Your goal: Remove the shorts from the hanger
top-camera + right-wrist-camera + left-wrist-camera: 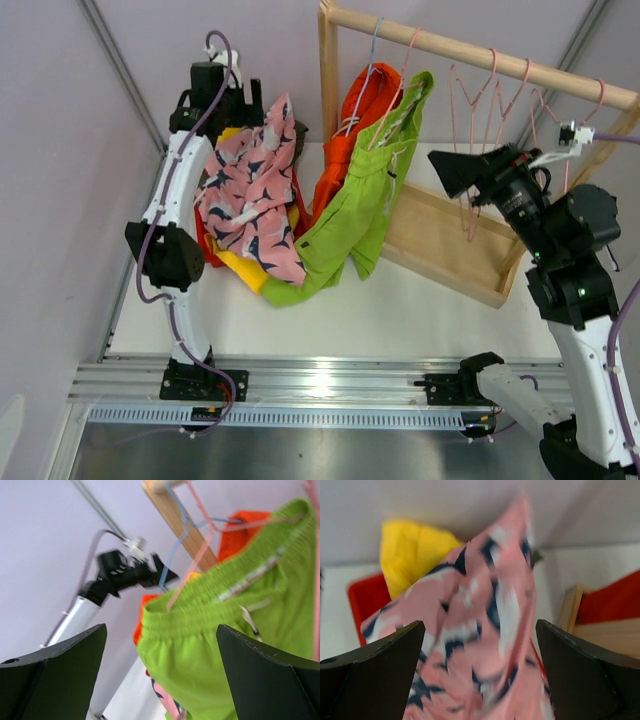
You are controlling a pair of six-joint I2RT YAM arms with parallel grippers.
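Observation:
The lime green shorts (355, 205) hang from a pink hanger on the wooden rail (500, 62); their waistband shows in the right wrist view (210, 605). The orange shorts (362, 105) hang behind them on a blue hanger. The pink patterned shorts (250, 195) lie draped over the yellow shorts (245, 268) at the left. My left gripper (245, 105) is open at the top of the pink shorts (480, 630), with nothing between its jaws. My right gripper (447, 170) is open and empty, facing the lime shorts from the right. The dark olive-grey shorts show a little behind the top of the pink shorts.
A red container (365, 600) lies under the pile of shorts at the left. Several empty pink hangers (490, 100) hang on the right part of the rail. The rack's wooden base (450, 245) stands at the back right. A metal rail (320, 380) runs along the near edge.

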